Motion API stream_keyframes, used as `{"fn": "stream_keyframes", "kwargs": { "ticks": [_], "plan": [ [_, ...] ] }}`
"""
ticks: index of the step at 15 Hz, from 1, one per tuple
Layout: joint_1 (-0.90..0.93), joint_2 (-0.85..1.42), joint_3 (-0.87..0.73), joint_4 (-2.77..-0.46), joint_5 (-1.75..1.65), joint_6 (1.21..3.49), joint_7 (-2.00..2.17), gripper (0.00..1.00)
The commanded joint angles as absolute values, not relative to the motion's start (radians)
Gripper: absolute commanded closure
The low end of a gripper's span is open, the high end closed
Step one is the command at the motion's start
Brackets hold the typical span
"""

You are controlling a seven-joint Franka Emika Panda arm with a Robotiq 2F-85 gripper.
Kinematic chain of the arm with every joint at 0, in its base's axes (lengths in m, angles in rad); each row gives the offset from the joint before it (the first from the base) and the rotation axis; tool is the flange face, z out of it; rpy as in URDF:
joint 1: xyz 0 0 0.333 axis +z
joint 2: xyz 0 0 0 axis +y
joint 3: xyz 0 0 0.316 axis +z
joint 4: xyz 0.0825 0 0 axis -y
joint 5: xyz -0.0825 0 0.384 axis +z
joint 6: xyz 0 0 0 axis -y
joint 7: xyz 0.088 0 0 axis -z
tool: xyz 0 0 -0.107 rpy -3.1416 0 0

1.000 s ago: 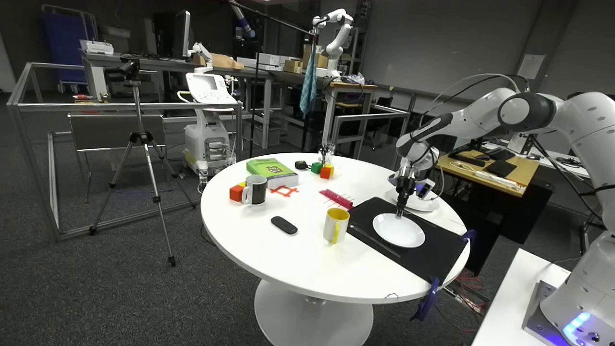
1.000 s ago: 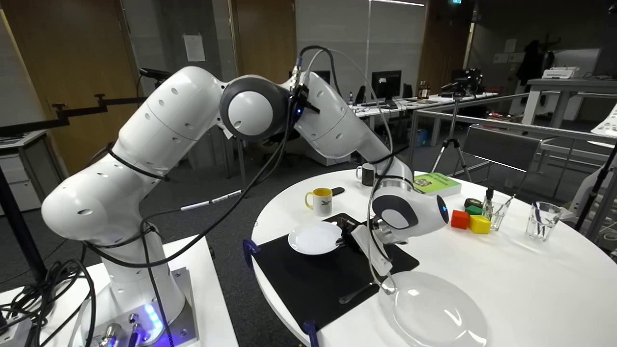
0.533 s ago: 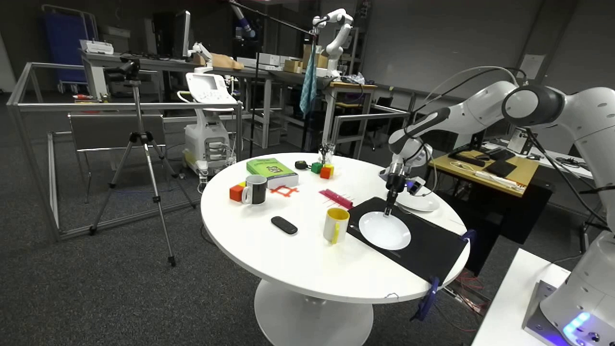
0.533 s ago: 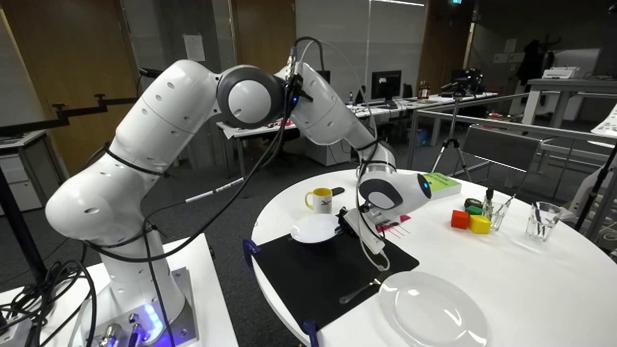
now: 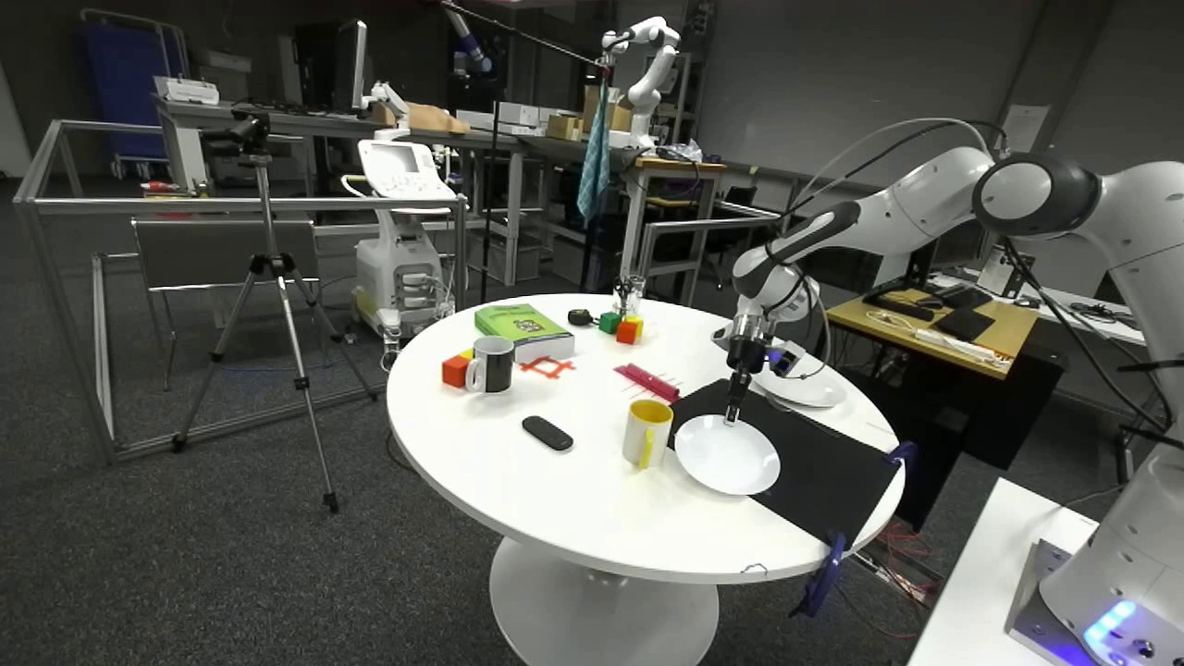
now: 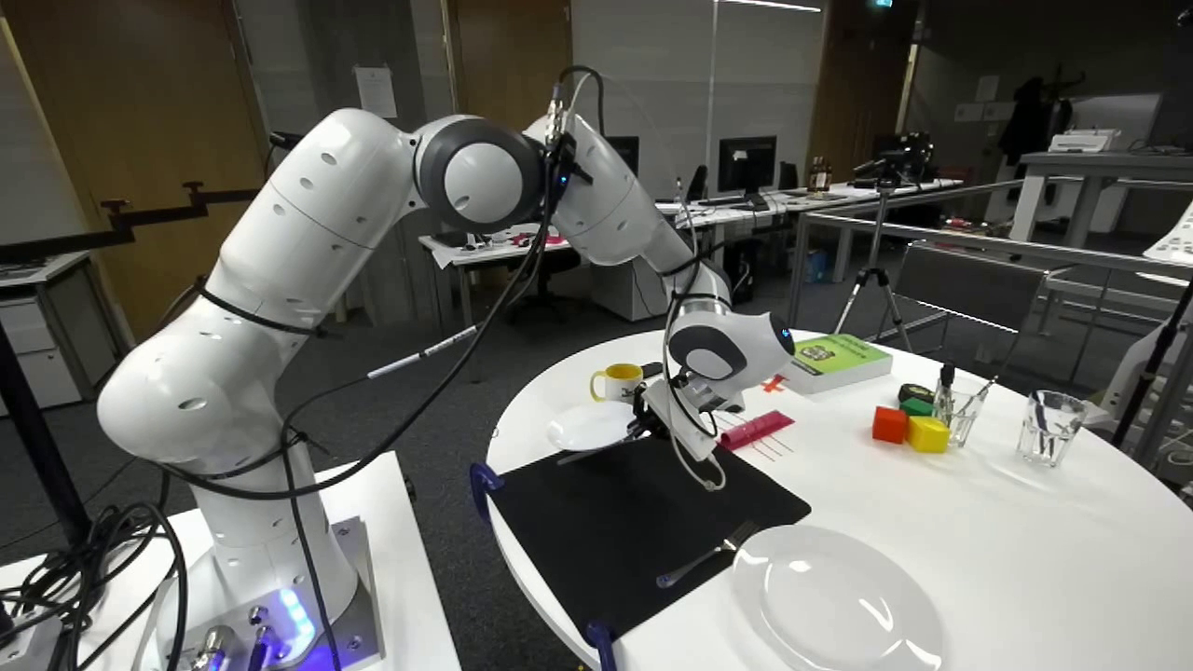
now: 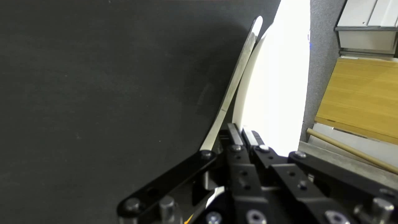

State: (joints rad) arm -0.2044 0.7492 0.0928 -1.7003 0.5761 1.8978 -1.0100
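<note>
Dark carpet [image 5: 203, 573] spreads beneath a round white table [image 5: 573, 499]. On the table lies a black mat [image 6: 643, 540], with a large white plate [image 6: 839, 596] just beside it. Across the mat's opposite edge, in both exterior views, is a smaller white plate [image 5: 728, 455]; whether it touches the surface, I cannot tell. The gripper [image 7: 239, 130] has its jaws clamped together on that plate's rim. Nearby stands an upright yellow-lined mug [image 5: 638, 437]. Just beside the clamped plate, a slim metal utensil [image 7: 230, 90] lies on the mat.
</note>
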Motion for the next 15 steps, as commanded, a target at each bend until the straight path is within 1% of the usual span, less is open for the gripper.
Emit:
{"fn": "stream_keyframes", "kwargs": {
  "ticks": [1,15],
  "plan": [
    [-0.21,0.711,0.109,-1.726,0.592,1.897,-0.96,0.99],
    [-0.21,0.732,0.125,-1.698,0.674,1.907,-0.82,0.99]
  ]
}}
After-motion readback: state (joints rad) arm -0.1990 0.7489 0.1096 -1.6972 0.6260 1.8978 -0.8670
